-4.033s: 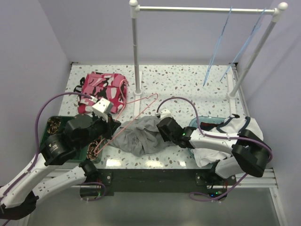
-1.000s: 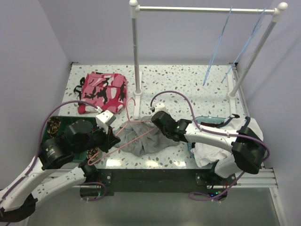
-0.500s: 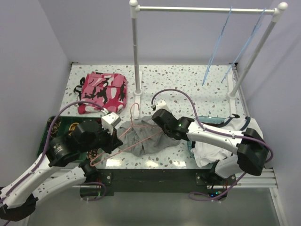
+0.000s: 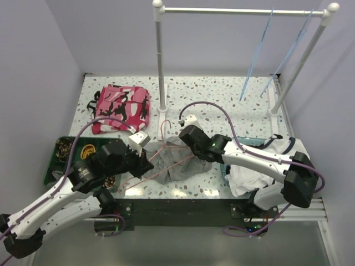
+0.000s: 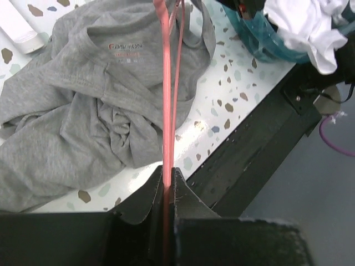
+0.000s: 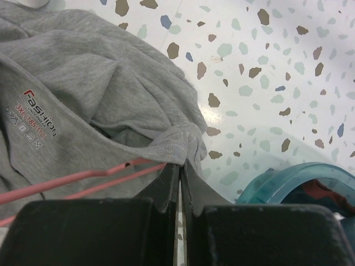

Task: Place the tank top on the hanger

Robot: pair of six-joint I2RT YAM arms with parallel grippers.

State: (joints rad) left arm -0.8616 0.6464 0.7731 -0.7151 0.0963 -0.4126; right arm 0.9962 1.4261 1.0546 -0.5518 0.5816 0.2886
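The grey tank top (image 4: 176,165) lies crumpled on the table in front of the rack's left post, its printed neck label facing up (image 5: 125,50). The pink wire hanger (image 4: 166,160) lies slanted across it, hook toward the post. My left gripper (image 5: 167,176) is shut on the hanger's wire (image 5: 166,94) at the garment's near-left side (image 4: 145,160). My right gripper (image 6: 181,164) is shut on a bunched fold of the tank top's hem-like edge (image 6: 177,145), at the garment's far-right side (image 4: 189,143). The hanger's wires (image 6: 83,178) pass under that fold.
A pink-and-black camouflage cloth (image 4: 119,106) lies at the back left. A white rack (image 4: 161,66) holds light-blue hangers (image 4: 258,52). A teal bin (image 6: 294,183) and a white garment (image 4: 280,160) sit at the right. A green tray (image 4: 58,155) is at the left. The black table edge (image 5: 260,138) is close.
My left arm has lowered the hanger over the tank top. The right gripper has drawn the garment's edge up.
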